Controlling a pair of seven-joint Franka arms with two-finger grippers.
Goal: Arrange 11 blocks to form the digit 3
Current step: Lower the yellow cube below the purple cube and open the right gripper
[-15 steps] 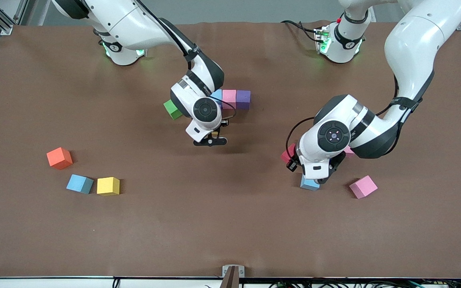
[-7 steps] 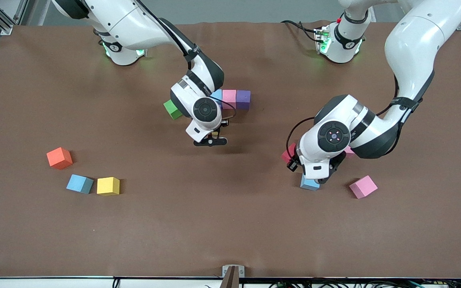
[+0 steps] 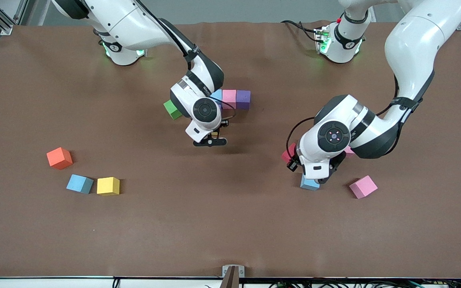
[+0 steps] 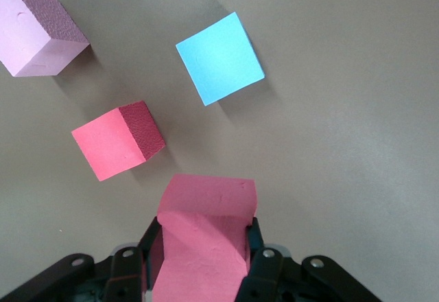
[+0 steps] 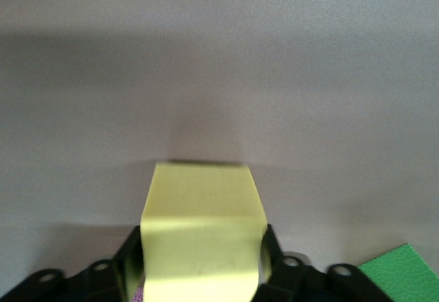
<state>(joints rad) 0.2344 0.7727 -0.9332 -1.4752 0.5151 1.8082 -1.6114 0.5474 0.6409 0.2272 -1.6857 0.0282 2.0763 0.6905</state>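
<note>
Near the middle of the brown table (image 3: pixel 230 224), a start on the digit 3 shows as a row of three touching matte foam cubes, light blue (image 3: pixel 217 94), pink (image 3: pixel 229 98) and purple (image 3: pixel 243 99). The right gripper (image 3: pixel 210 141) is low just nearer the camera than that row, with a yellow foam cube (image 5: pixel 202 206) in its grasp space. Whether it grips the cube or has let go, I cannot tell. This looks like the placing step, and next it would need to lift straight off without nudging the cube. A green foam cube (image 3: pixel 172 109) lies just beside the row, toward the right arm's end, close enough to crowd the figure. The left gripper (image 4: pixel 202 250) is clamped on a red foam cube (image 4: pixel 206 206) above a loose cluster: another red cube (image 4: pixel 116 141), a second light blue cube (image 4: pixel 219 58) and a pale pink cube (image 4: pixel 38 31). Its likely job is carrying that cube to the figure once the right arm clears. An orange cube (image 3: pixel 59 158), a third light blue cube (image 3: pixel 80 184) and a second yellow cube (image 3: pixel 108 186) lie well apart, toward the right arm's end.
</note>
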